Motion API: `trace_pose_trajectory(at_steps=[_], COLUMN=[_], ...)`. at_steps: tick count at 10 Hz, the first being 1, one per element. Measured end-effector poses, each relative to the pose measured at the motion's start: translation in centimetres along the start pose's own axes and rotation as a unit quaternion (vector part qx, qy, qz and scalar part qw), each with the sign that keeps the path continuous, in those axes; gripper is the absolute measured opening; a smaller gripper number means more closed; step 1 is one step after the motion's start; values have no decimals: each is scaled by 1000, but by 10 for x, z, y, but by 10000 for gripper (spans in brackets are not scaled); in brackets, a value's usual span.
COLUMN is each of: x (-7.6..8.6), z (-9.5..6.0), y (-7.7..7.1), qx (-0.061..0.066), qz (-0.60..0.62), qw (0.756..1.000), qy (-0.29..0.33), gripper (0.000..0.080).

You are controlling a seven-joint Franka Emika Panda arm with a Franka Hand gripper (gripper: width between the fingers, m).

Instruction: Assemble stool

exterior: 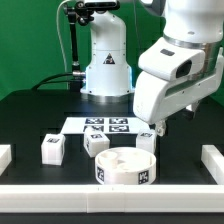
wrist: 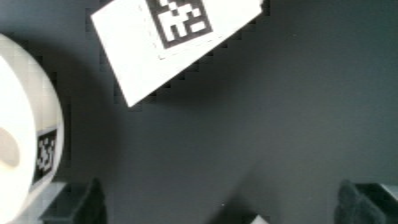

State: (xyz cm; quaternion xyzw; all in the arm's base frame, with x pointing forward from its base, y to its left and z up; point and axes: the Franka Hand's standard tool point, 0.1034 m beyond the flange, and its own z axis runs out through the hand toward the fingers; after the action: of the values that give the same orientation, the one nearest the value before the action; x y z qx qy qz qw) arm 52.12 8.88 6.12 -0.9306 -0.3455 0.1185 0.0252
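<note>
The round white seat disc (exterior: 125, 167) lies at the table's front middle, with tags on its rim; in the wrist view it shows at the edge (wrist: 18, 130). Three white leg blocks stand behind it: one at the exterior view's left (exterior: 52, 148), one in the middle (exterior: 96, 143), and one (exterior: 147, 143) beside the gripper. My gripper (exterior: 157, 127) hangs to the right of that third block, a little apart from it. In the wrist view the gripper (wrist: 228, 207) is open, its dark fingers (wrist: 80, 205) wide apart over bare black table, holding nothing.
The marker board (exterior: 101, 126) lies flat behind the legs. White bars stand at the left (exterior: 5, 156), right (exterior: 212, 160) and front (exterior: 100, 195) table edges. The robot base (exterior: 105, 60) stands at the back.
</note>
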Motion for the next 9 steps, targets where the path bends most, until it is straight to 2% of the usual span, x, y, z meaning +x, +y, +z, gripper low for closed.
trace_pose_trajectory(at_steps=[4,6,7,8,9], x=[-1,-5,-10,-11,-11], z=[1,0,-5,-11,-10], y=[1,34,53,63,61], qx=[0,-26,-32,-38,-36], qz=[-2,-70,-99,-114,-110], qw=[1000,996,993,991,992], qy=[-1,43,50,54,53], gripper=[649,649,649,649,649])
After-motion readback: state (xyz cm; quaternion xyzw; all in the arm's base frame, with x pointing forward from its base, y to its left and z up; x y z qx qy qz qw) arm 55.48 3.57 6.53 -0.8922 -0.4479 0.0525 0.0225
